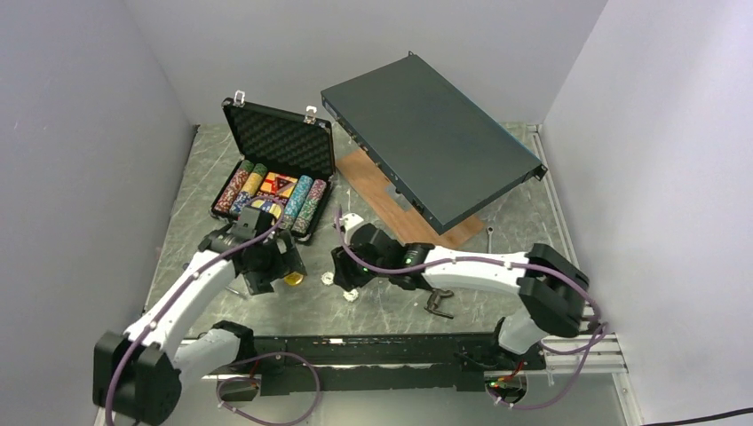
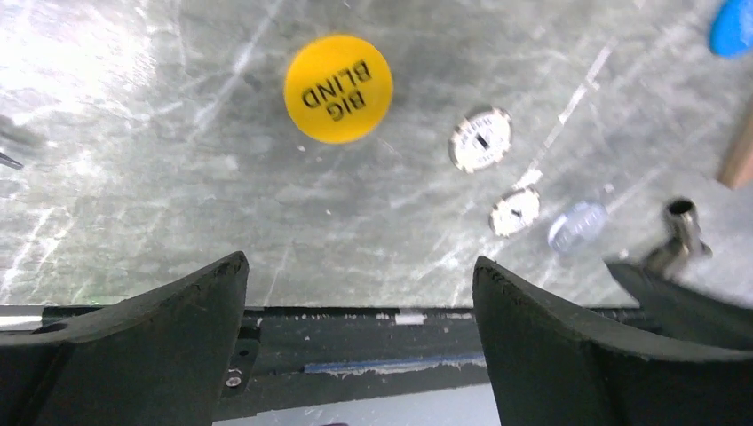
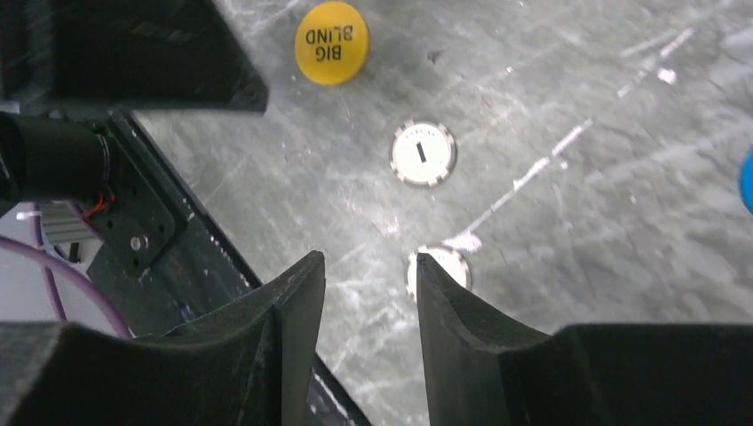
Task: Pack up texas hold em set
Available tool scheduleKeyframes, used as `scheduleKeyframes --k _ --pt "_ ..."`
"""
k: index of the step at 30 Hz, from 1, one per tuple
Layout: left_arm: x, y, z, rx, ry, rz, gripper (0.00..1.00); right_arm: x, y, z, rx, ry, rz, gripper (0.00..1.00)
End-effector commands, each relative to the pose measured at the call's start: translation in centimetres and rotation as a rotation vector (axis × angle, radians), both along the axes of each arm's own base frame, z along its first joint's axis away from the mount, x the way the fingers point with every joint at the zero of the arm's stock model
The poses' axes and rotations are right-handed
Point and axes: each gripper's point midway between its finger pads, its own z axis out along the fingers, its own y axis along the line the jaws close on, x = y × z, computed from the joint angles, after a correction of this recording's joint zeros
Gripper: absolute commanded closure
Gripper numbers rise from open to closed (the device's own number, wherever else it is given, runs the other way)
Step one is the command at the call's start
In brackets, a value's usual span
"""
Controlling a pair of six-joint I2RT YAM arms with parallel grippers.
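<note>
The texas hold em set's black case (image 1: 277, 142) stands open at the back left, its chip rows (image 1: 271, 191) showing under the foam lid. A yellow "BIG BLIND" disc (image 2: 338, 89) (image 3: 331, 42) (image 1: 293, 279) lies on the table just ahead of my left gripper (image 2: 360, 262) (image 1: 266, 262), which hangs open above bare table. Two white discs (image 2: 480, 139) (image 2: 515, 211) lie to its right. My right gripper (image 3: 368, 259) (image 1: 344, 269) is narrowly open with nothing between its fingers. One white disc (image 3: 444, 264) sits partly behind its right finger, another white disc (image 3: 424, 153) lies beyond. A blue disc (image 2: 733, 25) peeks in at an edge.
A large flat dark-grey metal box (image 1: 435, 146) rests tilted on a wooden board (image 1: 391, 209) at the back right. A dark metal fitting lies near the right arm. The black base rail (image 1: 373, 348) runs along the near edge. Grey walls close in both sides.
</note>
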Motion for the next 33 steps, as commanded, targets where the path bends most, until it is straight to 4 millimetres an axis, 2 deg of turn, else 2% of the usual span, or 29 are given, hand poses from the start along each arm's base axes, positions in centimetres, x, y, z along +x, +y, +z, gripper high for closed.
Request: scheduleKeyframes --k 1,4,12,18,33 --pt "3.2 1.1 -0.2 0.123 -0.022 0.162 0.02 -0.3 -3.2 1.6 -0.025 -0.045 -0.08 0.54" --pt "4.2 0.9 -1.5 0.136 0.005 0.18 0.02 -0.3 -4.9 3.2 -0.006 -0.074 -0.119 0.53" --pt "6.0 -0.2 -3.5 0.16 0.085 0.156 0.09 -0.9 -7.2 3.8 0.01 -0.084 -0.158 0.51" --pt "5.9 -0.5 -5.2 0.204 0.133 0.147 0.17 -1.0 -7.9 3.6 0.006 -0.087 -0.169 0.51" --pt "5.1 0.3 -7.4 0.286 0.186 0.165 0.23 -1.1 -8.0 3.3 0.0 -0.081 -0.171 0.51"
